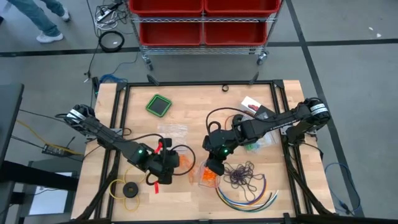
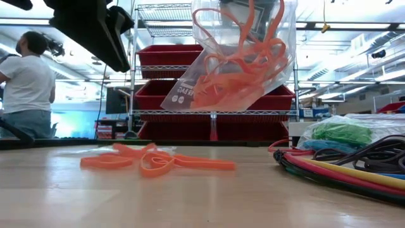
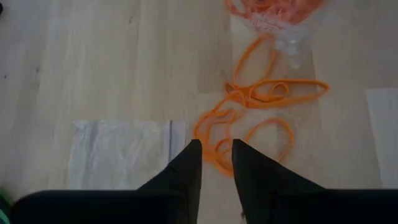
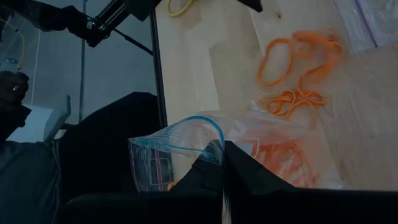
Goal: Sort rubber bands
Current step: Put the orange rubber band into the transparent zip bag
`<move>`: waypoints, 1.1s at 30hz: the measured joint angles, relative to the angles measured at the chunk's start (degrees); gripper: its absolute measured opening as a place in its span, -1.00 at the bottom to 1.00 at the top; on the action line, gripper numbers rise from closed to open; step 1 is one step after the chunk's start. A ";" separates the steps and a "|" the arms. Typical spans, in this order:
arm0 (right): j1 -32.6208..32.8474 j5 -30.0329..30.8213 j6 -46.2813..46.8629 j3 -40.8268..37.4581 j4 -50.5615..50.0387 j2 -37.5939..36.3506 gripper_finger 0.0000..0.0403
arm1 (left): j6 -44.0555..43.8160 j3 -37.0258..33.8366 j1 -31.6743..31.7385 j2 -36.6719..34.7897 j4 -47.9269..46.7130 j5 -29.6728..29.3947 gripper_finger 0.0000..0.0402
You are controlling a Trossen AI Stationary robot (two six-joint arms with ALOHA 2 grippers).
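Observation:
A clear zip bag [image 2: 240, 50] with orange rubber bands inside hangs above the table, and my right gripper [image 4: 222, 149] is shut on it. Loose orange rubber bands [image 3: 261, 93] lie spread on the wood between the two arms, also seen in the low view as loose orange bands [image 2: 152, 161]. My left gripper [image 3: 216, 152] hovers over their near end, slightly open, with nothing between its fingers. In the high view, my left gripper [image 1: 169, 165] is left of the bag [image 1: 208, 177], and my right gripper [image 1: 214, 165] is just above it. My right gripper pinches the bag's open rim at its blue zip strip [image 4: 208, 142] between its two fingers. The fingers slant down from the table's right. The bag hangs tilted below them, clear of the table in the low view, with the orange bands bunched inside.
Dark purple bands [image 1: 242, 175] and curved multicoloured cables [image 1: 249, 196] lie right of the bag. A bag of green bands [image 2: 342, 133] lies beyond them. A yellow ring with a black disc [image 1: 127, 188] is near left, a flat empty bag [image 3: 118, 152] beyond my left gripper, and a green square [image 1: 158, 104] far left.

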 joint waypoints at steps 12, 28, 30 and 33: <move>0.04 -0.01 -0.10 0.00 -0.01 0.00 -1.00 | -2.07 -13.26 -0.23 0.04 19.75 13.47 -0.72; 0.02 1.19 -0.53 0.00 0.13 0.00 -0.98 | -12.06 -30.82 -2.10 -0.07 38.73 9.97 0.19; 0.02 1.35 -0.66 0.00 0.77 0.00 -0.98 | -10.61 -30.95 -2.14 0.44 39.94 8.45 0.22; 0.02 1.33 -0.69 0.00 1.53 0.00 -0.99 | -9.02 -30.93 -2.07 2.50 42.44 7.39 0.21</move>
